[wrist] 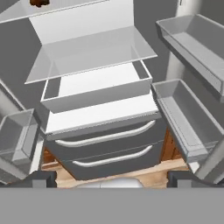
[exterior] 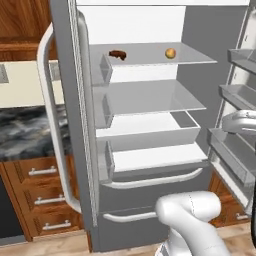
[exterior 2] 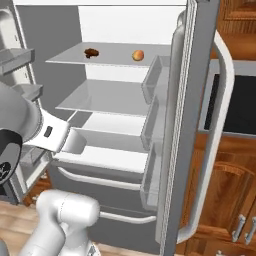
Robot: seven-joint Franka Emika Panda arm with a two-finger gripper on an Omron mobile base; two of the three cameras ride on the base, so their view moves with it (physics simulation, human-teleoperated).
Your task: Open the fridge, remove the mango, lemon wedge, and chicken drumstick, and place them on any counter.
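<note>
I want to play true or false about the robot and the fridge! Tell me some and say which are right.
1. The fridge doors are open. True.
2. The chicken drumstick and the mango sit on the top shelf. True.
3. The mango is to the left of the drumstick. False: in both base views it sits to the right.
4. The tool is holding the mango. False: its jaws are open and empty, facing the fridge drawers.
5. The two lower drawers are pulled out. False: both are closed.
</note>
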